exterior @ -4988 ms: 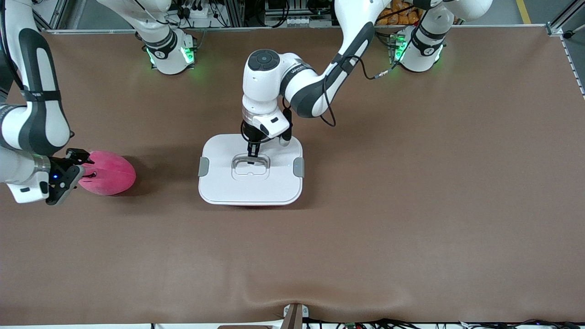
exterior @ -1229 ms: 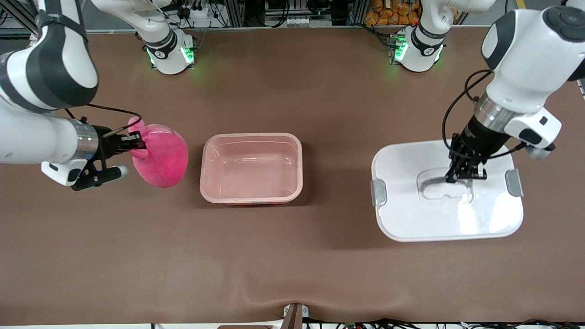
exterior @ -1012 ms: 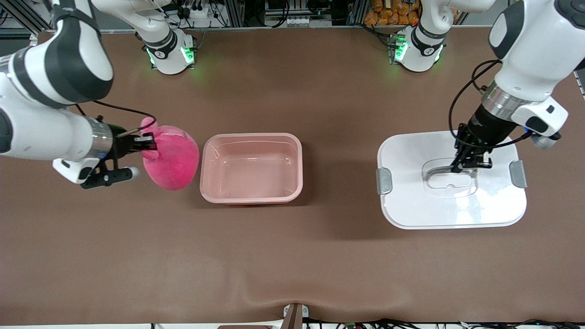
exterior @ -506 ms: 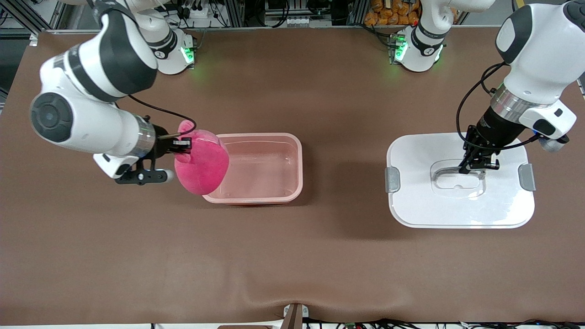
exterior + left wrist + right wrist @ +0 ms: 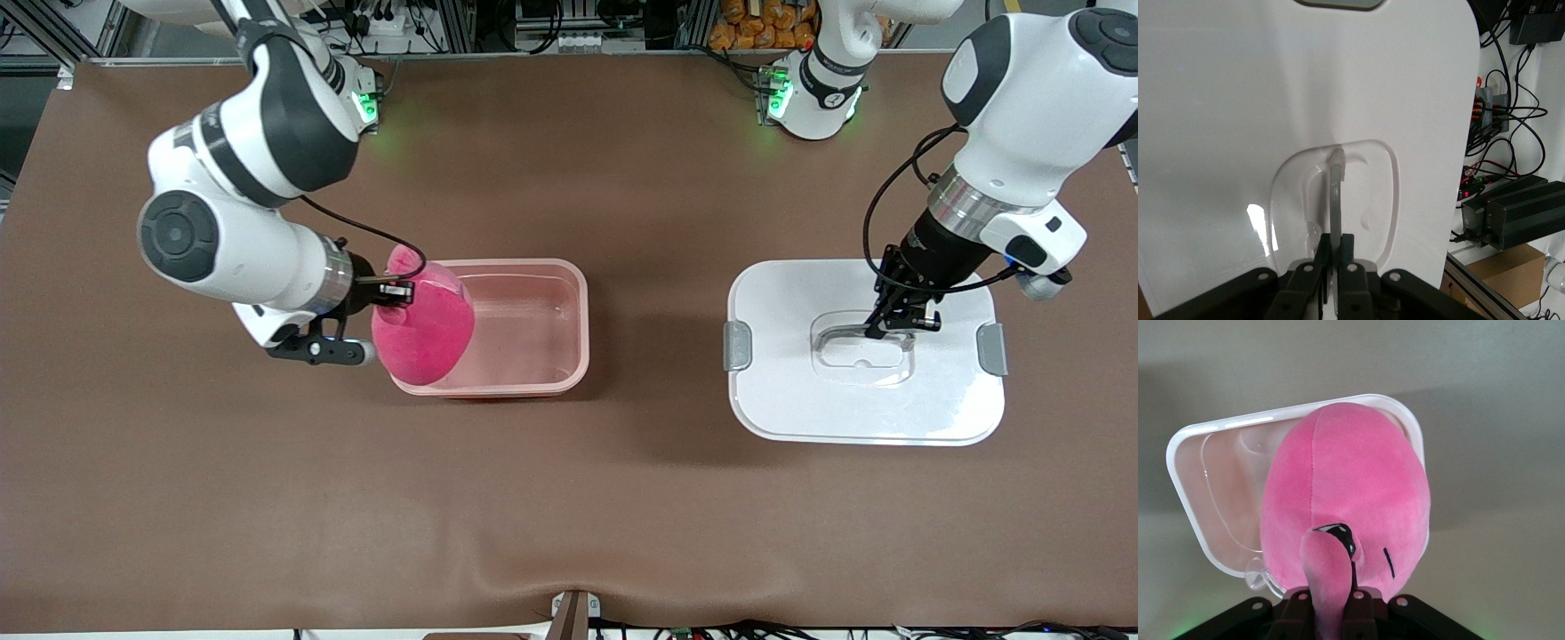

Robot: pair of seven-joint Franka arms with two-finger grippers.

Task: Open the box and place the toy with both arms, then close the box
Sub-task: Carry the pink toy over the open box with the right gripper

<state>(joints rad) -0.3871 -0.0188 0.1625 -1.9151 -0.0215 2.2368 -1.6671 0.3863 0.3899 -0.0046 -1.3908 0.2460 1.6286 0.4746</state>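
The box [image 5: 580,307], a translucent pink tub, stands open at the table's middle. The hot-pink plush toy [image 5: 425,333] hangs over the box's rim at the right arm's end. My right gripper [image 5: 396,292] is shut on the toy's ear. In the right wrist view the toy [image 5: 1345,487] covers much of the box [image 5: 1201,477], with the ear pinched in the right gripper [image 5: 1331,603]. The white lid [image 5: 867,400] is held above the table toward the left arm's end. My left gripper [image 5: 898,322] is shut on its handle [image 5: 1336,193], as the left wrist view shows with the left gripper [image 5: 1333,250].
Both arm bases [image 5: 333,102] with green lights stand along the table's edge farthest from the front camera. The brown table cover [image 5: 569,498] is bare nearer to the front camera. Grey clips [image 5: 738,345] sit on the lid's two short sides.
The right arm has carried the toy from beside the box to over its rim. The left arm has lifted the lid off the box and carried it well away.
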